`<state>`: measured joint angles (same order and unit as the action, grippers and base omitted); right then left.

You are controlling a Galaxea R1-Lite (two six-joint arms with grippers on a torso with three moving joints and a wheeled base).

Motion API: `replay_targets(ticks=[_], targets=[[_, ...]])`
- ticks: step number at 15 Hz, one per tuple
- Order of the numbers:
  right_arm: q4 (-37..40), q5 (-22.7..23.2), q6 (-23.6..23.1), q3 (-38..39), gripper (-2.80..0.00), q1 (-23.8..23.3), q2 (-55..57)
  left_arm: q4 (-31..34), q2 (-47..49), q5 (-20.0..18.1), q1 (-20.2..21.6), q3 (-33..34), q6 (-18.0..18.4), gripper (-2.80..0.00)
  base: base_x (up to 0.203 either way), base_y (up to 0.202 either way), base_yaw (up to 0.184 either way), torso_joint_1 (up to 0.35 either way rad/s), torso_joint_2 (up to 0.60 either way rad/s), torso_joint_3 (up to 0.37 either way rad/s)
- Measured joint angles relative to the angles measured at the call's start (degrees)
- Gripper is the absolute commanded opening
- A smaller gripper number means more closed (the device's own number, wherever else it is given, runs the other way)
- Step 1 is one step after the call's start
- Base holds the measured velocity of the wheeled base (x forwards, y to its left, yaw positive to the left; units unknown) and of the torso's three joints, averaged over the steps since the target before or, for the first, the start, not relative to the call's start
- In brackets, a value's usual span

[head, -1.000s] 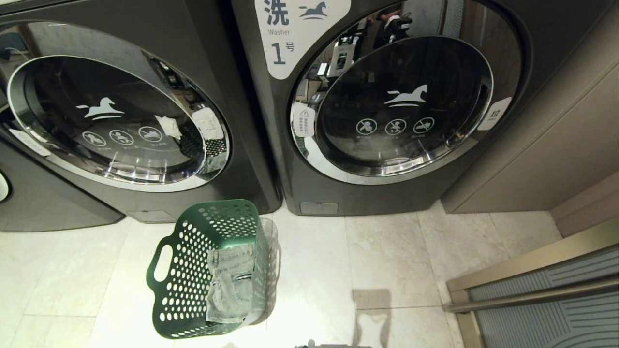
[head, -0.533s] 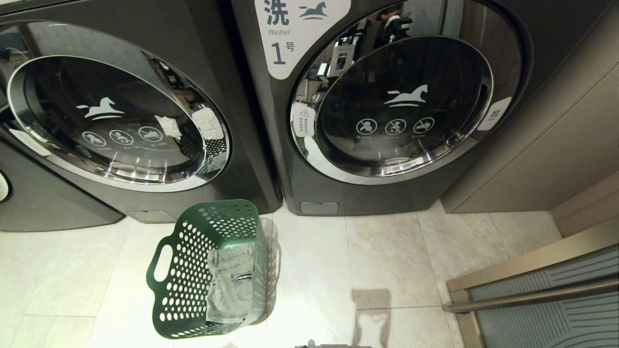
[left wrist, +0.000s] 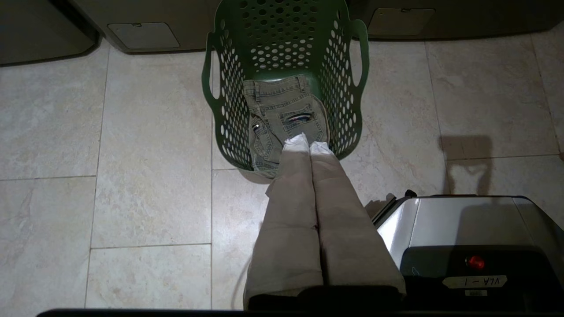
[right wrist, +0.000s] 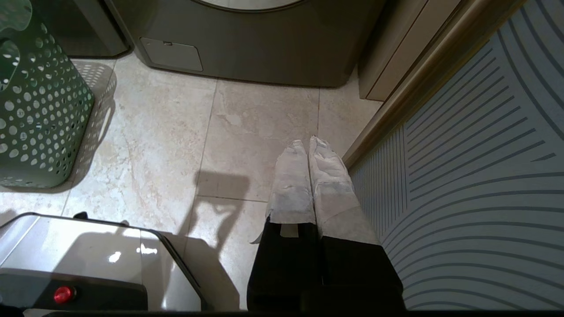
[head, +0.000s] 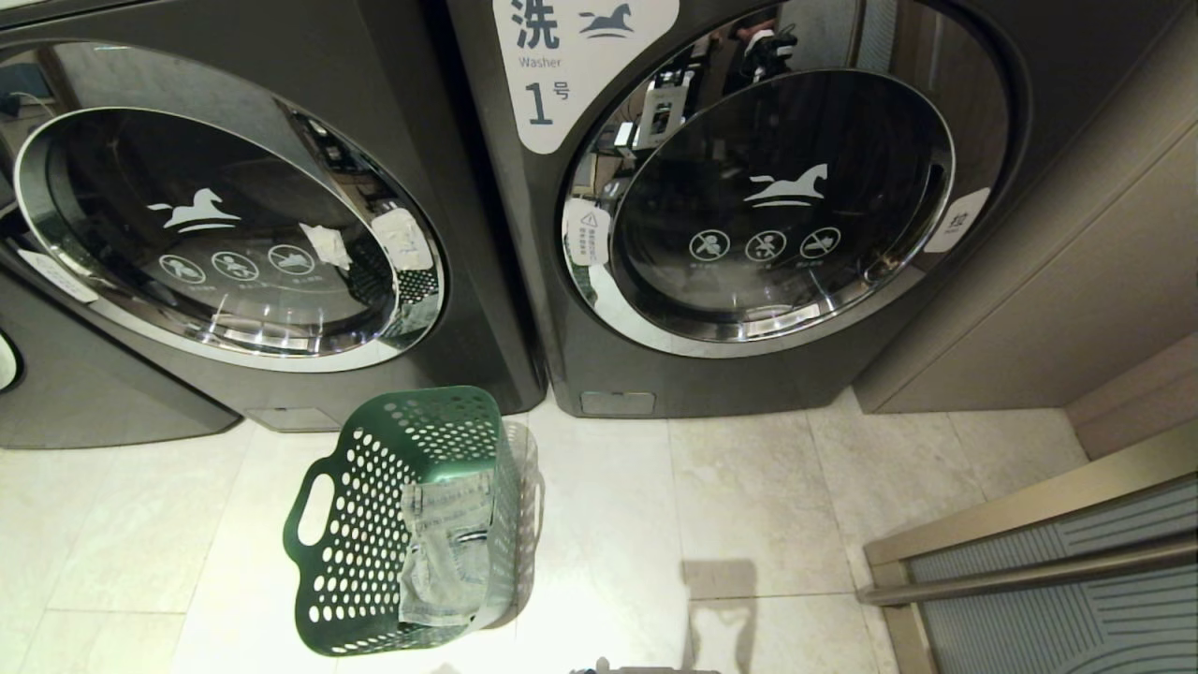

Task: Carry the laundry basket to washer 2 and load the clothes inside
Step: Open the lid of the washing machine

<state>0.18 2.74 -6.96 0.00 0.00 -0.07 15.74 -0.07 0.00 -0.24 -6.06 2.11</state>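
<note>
On the tiled floor before the washers stood the laundry basket (head: 412,524) | clothes (head: 447,548) inside, soft denim | light, stiff plastic; take by side handles | left gripper (left wrist: 309,145) and right gripper (right wrist: 306,147) clenched, empty.

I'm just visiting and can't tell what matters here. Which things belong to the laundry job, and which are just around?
Part of the job:
- green laundry basket on the floor
- folded denim clothes inside it
- left washer, door shut, number unseen

Just around:
- washer labelled 1
- line-patterned grey door
- tan side panel
</note>
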Motion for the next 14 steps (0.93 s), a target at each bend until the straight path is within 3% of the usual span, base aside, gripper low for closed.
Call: replay_targets(ticks=[2,7,14], targets=[[0.00,0.00,0.00,0.00,-2.80,0.00,0.00,-0.01,0.00,0.00,0.00,0.00,0.01,-2.80,0.062,0.000,0.000,0.000,0.00,0.000],[0.00,0.00,0.00,0.00,-2.80,-0.02,0.00,0.00,0.00,-0.05,-0.02,0.00,0.01,-2.80,0.184,0.000,0.000,0.007,0.00,0.004],[0.00,-0.02,0.05,0.00,-2.80,-0.03,0.00,0.00,0.00,0.00,-0.02,0.00,-0.10,-2.80,0.009,0.000,0.000,0.003,0.00,0.000]])
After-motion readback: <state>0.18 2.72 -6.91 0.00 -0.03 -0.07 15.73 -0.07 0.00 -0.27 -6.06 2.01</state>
